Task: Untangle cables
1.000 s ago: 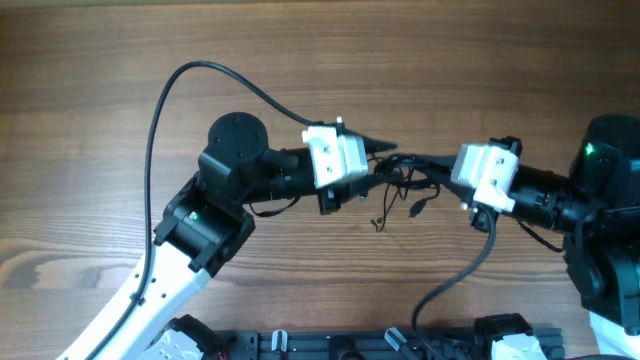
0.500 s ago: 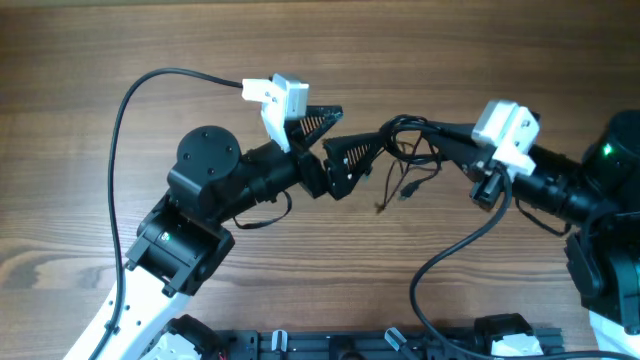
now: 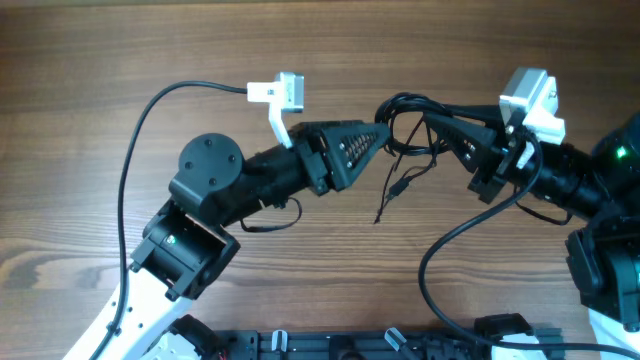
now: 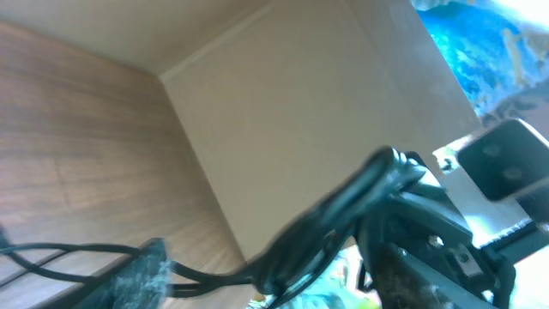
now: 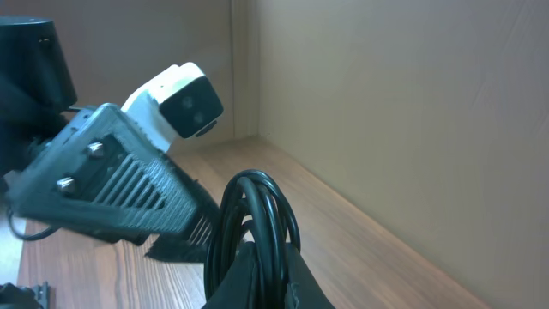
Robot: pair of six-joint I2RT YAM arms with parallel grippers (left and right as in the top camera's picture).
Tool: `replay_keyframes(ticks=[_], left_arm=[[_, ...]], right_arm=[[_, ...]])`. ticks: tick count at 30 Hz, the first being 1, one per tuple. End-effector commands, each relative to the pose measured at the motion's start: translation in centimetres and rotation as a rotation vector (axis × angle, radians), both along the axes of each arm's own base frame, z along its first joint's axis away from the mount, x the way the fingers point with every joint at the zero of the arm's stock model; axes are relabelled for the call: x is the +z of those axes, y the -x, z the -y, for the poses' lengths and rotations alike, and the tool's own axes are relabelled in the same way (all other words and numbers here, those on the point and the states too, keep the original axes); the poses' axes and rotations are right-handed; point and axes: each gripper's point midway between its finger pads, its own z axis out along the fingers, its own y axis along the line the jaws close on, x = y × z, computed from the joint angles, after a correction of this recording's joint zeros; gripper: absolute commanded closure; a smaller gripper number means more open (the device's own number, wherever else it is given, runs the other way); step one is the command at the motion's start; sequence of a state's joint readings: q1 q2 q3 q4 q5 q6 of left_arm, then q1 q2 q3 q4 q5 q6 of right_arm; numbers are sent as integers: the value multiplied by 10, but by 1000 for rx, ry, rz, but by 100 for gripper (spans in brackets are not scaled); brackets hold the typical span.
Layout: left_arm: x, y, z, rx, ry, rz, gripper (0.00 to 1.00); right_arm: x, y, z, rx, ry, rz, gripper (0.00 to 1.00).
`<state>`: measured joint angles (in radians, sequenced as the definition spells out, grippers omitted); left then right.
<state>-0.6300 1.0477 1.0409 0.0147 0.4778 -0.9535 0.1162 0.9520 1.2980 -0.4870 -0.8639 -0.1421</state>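
The cables (image 3: 402, 106) are thin black cords looped in a small bundle, held off the table between the two grippers. Loose plug ends hang down toward the table (image 3: 384, 203). My right gripper (image 3: 432, 121) is shut on the loops, which stand above its fingers in the right wrist view (image 5: 257, 202). My left gripper (image 3: 381, 138) points right with its tips at the bundle. Its fingers (image 4: 274, 268) look spread, with cords (image 4: 343, 210) running past the left finger toward the right gripper (image 4: 446, 245).
The wooden table (image 3: 300, 50) lies under both arms. Thick black robot cables curve at the left (image 3: 150, 120) and lower right (image 3: 440, 250). A black rail (image 3: 330, 345) runs along the front edge. A beige wall (image 5: 386, 103) stands behind the table.
The right gripper has lifted the bundle and moved it toward the far side. The left gripper opened, rotated and followed the bundle toward the far side.
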Motion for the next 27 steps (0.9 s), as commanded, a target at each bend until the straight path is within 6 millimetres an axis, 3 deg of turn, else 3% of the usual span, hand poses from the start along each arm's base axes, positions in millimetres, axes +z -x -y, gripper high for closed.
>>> replay_keyframes(ticks=[1, 2, 7, 13, 19, 27], left_arm=[[6, 5, 7, -30, 16, 14, 51], [7, 6, 10, -39, 22, 23, 59], [3, 5, 23, -65, 24, 25, 65], [5, 5, 23, -64, 28, 31, 96], [7, -6, 16, 1, -33, 168, 96], [5, -43, -22, 143, -45, 152, 96]], right_arm=[[3, 2, -2, 19, -26, -23, 96], [3, 2, -3, 25, -27, -26, 96], [3, 3, -4, 33, -28, -27, 96], [1, 2, -4, 32, -26, -35, 96], [-3, -12, 6, -67, -10, -42, 96], [-35, -16, 17, -142, 99, -99, 96]])
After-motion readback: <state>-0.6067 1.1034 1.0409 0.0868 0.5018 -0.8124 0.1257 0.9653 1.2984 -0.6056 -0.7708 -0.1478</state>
